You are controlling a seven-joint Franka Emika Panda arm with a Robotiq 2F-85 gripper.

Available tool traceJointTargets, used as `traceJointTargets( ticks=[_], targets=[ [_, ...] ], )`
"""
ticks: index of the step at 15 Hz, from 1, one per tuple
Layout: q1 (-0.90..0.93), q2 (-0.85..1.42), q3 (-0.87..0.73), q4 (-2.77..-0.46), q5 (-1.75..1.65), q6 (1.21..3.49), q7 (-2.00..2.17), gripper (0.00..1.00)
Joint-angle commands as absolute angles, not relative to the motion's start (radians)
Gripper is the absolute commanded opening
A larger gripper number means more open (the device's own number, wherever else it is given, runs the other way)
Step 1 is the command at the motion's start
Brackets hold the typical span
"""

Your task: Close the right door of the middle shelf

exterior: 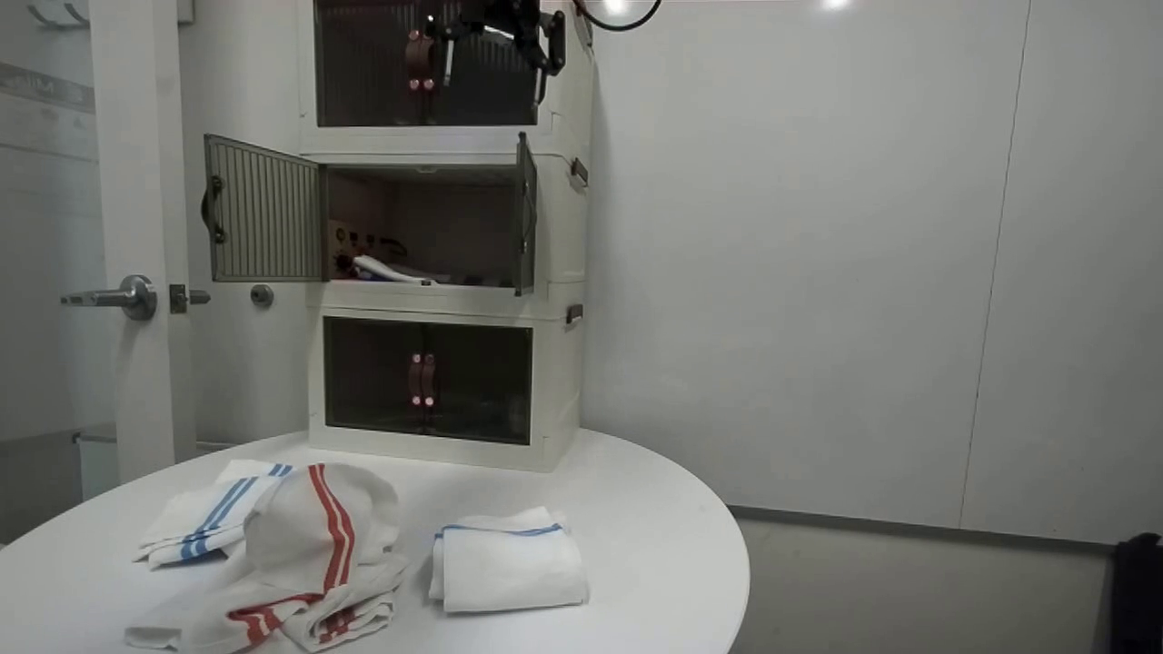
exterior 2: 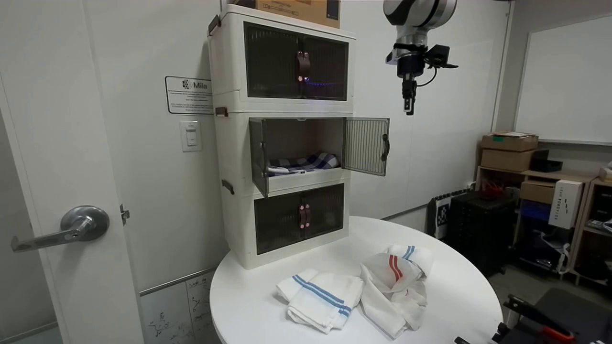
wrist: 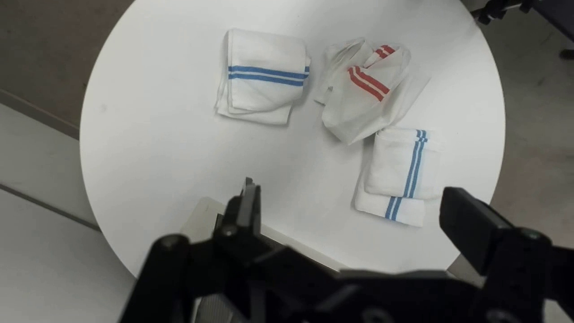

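The right door (exterior: 527, 218) of the middle shelf (exterior: 436, 295) stands open, swung outward and nearly edge-on in an exterior view. Its ribbed smoky pane and dark handle show broadly in an exterior view (exterior 2: 367, 145). The left door (exterior: 268, 211) is also open; it shows nearly edge-on in an exterior view (exterior 2: 259, 157). The middle shelf (exterior 2: 311, 179) holds a checked cloth and small reddish items. My gripper (exterior 2: 409, 107) hangs above the right door's height, apart from it. In the wrist view my gripper (wrist: 352, 190) has its fingers wide apart with nothing between them.
The upper tier (exterior 2: 296, 105) and lower tier (exterior 2: 291, 253) have closed dark doors. The cabinet stands on a round white table (exterior: 672, 527). A red-striped towel (wrist: 363, 94) and blue-striped towels (wrist: 264, 76) lie on it. A wall (exterior: 818, 272) stands beside the cabinet.
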State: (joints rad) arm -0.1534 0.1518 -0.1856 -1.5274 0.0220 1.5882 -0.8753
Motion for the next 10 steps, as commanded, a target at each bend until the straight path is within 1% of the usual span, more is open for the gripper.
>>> traceJointTargets(
  ticks=[1,10],
  targets=[
    [-0.167,0.245,-0.145,-1.397,0.014,1.556,-0.900,1.00],
    [-0.184,0.379,-0.116,-1.268,-0.045,1.603,-0.869,1.00]
  ],
)
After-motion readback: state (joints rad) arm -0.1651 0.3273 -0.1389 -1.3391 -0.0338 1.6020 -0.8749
